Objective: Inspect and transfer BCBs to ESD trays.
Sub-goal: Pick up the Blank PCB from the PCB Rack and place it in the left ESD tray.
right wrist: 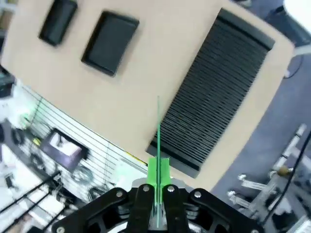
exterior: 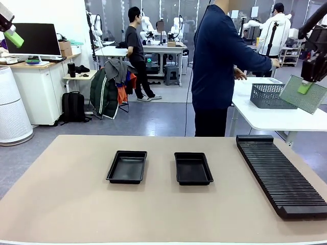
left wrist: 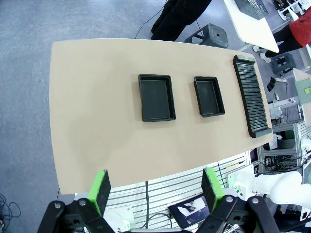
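The tan table (exterior: 61, 204) lay below me, with the long black slotted rack (exterior: 278, 173) along its right edge. The left ESD tray (exterior: 127, 166) and the right ESD tray (exterior: 193, 168) sat side by side near its middle. My right claw (exterior: 305, 88) was clamped tight on a green BCB (exterior: 314, 98) (edge-on from the wrist), high off the far right corner. My left claw (left wrist: 156, 178) hung wide open, holding nothing.

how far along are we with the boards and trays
Nothing placed yet: both ESD trays lie empty. In hand: the right gripper holds one BCB aloft, fingers shut on it. To do: setting it in a tray; the left gripper is open, holding nothing.
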Motion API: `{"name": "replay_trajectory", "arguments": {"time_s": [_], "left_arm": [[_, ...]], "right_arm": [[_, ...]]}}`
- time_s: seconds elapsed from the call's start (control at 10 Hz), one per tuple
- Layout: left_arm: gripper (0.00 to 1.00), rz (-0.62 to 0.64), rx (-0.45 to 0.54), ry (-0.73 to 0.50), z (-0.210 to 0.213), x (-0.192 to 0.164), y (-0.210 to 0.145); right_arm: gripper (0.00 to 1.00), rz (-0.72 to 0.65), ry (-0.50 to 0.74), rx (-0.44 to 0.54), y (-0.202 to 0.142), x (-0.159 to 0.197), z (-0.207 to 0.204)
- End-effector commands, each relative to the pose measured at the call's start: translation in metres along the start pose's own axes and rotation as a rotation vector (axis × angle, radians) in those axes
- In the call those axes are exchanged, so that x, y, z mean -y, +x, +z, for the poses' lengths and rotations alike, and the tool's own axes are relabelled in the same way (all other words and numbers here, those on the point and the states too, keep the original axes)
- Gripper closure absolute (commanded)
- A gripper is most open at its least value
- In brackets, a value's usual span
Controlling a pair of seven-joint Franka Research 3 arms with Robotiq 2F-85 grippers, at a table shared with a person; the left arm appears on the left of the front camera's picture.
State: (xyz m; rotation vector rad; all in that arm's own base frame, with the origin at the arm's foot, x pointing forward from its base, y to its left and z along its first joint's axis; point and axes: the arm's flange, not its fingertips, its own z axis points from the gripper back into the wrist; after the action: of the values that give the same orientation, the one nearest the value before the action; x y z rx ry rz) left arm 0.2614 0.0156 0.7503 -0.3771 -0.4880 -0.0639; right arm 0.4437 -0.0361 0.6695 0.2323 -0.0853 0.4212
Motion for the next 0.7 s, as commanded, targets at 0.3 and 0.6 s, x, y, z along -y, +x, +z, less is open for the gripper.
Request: {"name": "replay_trajectory", "arguments": {"time_s": [0.3, 0.6], "left_arm": [[0.0, 0.001, -0.001, -0.001, -0.0008, -0.0002, -0.0022], [0.0, 0.001, -0.001, -0.001, -0.0008, -0.0002, -0.0022]], "right_arm": [[0.97, 0.0, 0.0, 0.0, 0.0, 0.0, 0.0], [0.97, 0.0, 0.0, 0.0, 0.0, 0.0, 0.0]]}}
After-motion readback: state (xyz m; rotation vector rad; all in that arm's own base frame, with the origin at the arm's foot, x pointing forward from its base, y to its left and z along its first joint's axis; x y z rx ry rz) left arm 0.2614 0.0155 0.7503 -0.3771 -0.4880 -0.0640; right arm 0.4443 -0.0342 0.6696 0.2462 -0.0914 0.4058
